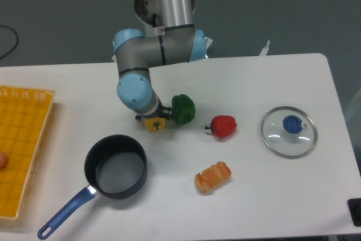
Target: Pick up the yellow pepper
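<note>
Gripper (153, 118) is down over the yellow pepper (154, 124), left of centre on the table (254, 196) and nearer its far edge than its near one. Only a sliver of yellow shows below the wrist; the jaws are open, not closed on the pepper but merely straddling it. Judged risks: the green pepper (183, 109) sits touching or just beside the yellow one on its right, so a finger may catch it and drag or roll it on the lift. The yellow skin is glossy and lobed, which gives hard pads a poor seat; an off-centre pinch could squirt it out sideways, possibly toward the black saucepan (115, 166) near the front-left. Other things stand well apart: a smooth, shiny red pepper (223, 126), a ridged, matte orange-brown croissant (213, 176), a flat glass lid (289, 131) with a blue knob near the right edge, and a yellow lattice basket (20, 145) at the left edge.
</note>
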{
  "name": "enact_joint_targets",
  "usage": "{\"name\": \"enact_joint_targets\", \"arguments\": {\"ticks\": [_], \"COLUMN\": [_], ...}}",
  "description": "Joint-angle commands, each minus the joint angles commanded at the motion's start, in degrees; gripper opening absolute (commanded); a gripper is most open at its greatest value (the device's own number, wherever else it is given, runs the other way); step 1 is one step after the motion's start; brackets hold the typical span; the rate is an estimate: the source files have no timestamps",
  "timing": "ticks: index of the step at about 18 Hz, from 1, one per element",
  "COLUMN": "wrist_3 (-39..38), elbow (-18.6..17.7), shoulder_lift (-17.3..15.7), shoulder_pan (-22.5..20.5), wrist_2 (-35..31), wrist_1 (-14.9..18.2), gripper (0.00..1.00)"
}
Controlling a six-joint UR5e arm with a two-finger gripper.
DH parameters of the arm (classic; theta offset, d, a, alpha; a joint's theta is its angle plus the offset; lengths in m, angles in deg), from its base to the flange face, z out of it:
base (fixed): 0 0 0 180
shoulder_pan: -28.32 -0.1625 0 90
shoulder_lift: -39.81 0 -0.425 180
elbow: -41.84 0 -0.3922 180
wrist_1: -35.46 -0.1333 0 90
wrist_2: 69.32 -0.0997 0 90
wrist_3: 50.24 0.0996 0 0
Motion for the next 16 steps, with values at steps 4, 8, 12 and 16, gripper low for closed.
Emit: {"name": "enact_joint_targets", "arguments": {"ticks": [4,8,12,16], "wrist_3": [0.0,0.1,0.4,1.4], "elbow": [0.4,0.6,0.9,3.1], "shoulder_lift": [-0.1,-0.3,-1.1,-2.4], "shoulder_pan": [0.1,0.1,0.2,0.1], "wrist_2": [0.0,-0.1,-0.2,0.0], "wrist_1": [0.0,0.0,0.0,0.1], "gripper": [0.65,0.59,0.59,0.59]}}
